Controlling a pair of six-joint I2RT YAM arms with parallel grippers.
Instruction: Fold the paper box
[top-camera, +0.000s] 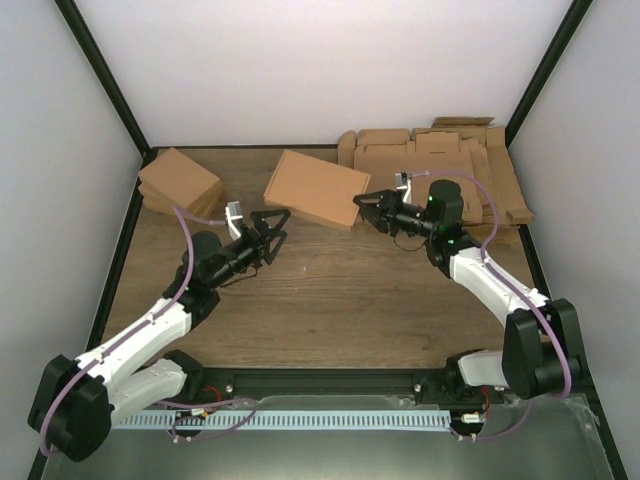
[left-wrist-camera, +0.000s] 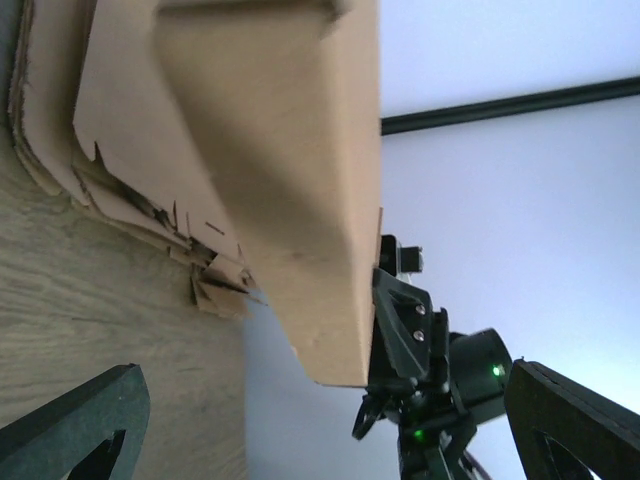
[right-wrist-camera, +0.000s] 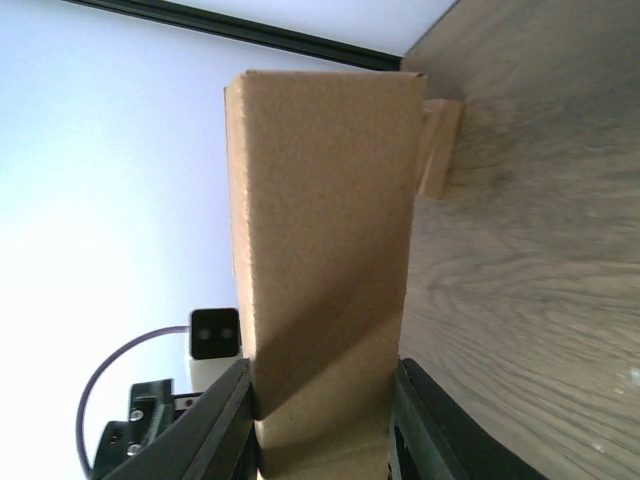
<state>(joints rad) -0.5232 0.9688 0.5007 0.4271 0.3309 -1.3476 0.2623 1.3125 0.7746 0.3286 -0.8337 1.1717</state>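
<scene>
The paper box is a closed, shallow brown cardboard box at the back middle of the table. My right gripper is shut on its right end. In the right wrist view the box fills the gap between both fingers. My left gripper stands open just in front of the box's left end and holds nothing. In the left wrist view the box hangs ahead of the spread fingers, apart from them, with the right gripper behind its far corner.
A thick pile of flat tabbed cardboard sheets lies at the back right, close behind the right gripper. A pile of small folded brown boxes sits at the back left. Black frame posts and white walls enclose the wooden table.
</scene>
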